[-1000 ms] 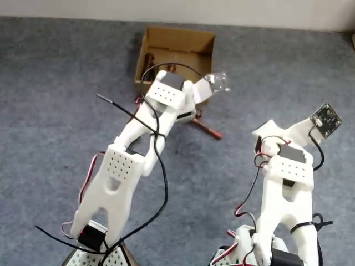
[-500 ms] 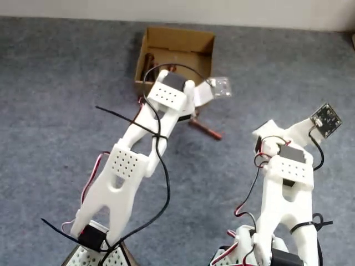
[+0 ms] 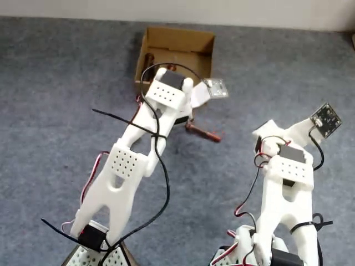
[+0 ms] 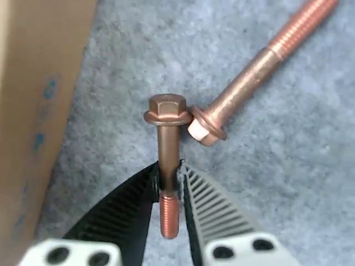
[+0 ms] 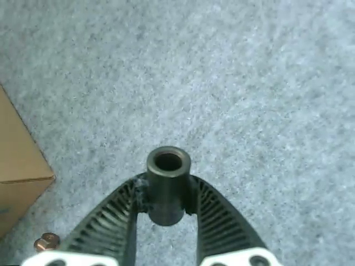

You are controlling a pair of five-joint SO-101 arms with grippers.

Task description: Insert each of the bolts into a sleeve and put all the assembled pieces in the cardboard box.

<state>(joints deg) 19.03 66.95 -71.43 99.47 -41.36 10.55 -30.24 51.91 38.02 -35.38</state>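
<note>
Beside the cardboard box [image 4: 39, 111], over the grey desk [image 4: 310, 183], a short copper bolt [image 4: 167, 138] is pinched by its shank between the fingers of the left gripper [image 4: 169, 176]. Its flanged hex head is pointed away from the wrist, and its threaded end is seen between the fingers. Whether it rests on the desk cannot be told. Its head is touched by the head of a longer bolt [image 4: 260, 64], which is laid flat on the desk and angled away.

From the high view, the left arm [image 3: 161, 105] is stretched to the near wall of the box, and copper pieces [image 3: 148, 60] are seen inside it against one wall.

A dark cylindrical sleeve [image 5: 167, 183] is clamped between the fingers of the right gripper [image 5: 166, 194], with its open bore turned toward the wrist camera, above bare desk. A corner of the box is seen off to one side, with a copper bolt head [image 5: 47, 242] near it.
</note>
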